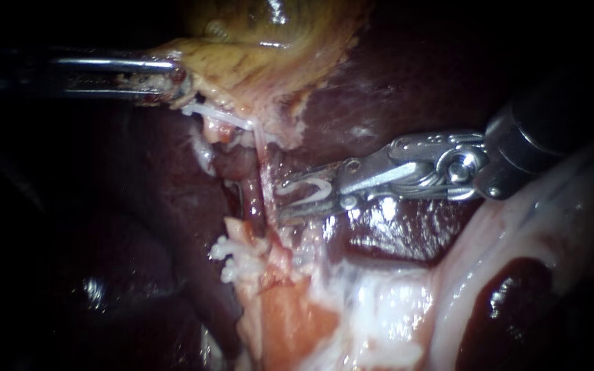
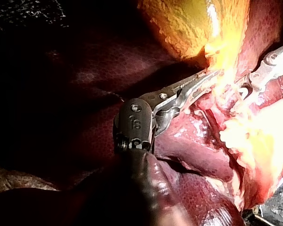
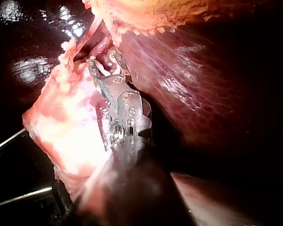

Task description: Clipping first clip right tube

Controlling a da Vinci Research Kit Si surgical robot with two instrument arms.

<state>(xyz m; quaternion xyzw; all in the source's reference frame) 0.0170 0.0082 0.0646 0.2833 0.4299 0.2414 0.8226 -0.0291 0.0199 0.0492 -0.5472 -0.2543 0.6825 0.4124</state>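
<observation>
My left instrument (image 1: 177, 82) comes in along the top left, its jaws shut on the lower edge of the yellowish gallbladder (image 1: 262, 41) and holding it up; its jaws (image 2: 211, 76) also show in the left wrist view. My right instrument (image 1: 281, 201) reaches in from the right with its jaws apart, a white clip (image 1: 311, 192) seated between them. Their tips stand just right of a dark red tube (image 1: 252, 199) that runs downward from the gallbladder, with a thin pale strand (image 1: 262, 165) beside it. In the right wrist view the jaws (image 3: 104, 59) lie against these strands.
Dark liver (image 1: 407, 82) lies behind and to both sides. Pale, frayed fatty tissue (image 1: 352, 309) spreads below the tube, and a whitish fold (image 1: 517, 227) curves under the right shaft. My right instrument (image 2: 269, 70) shows beyond the left jaws in the left wrist view.
</observation>
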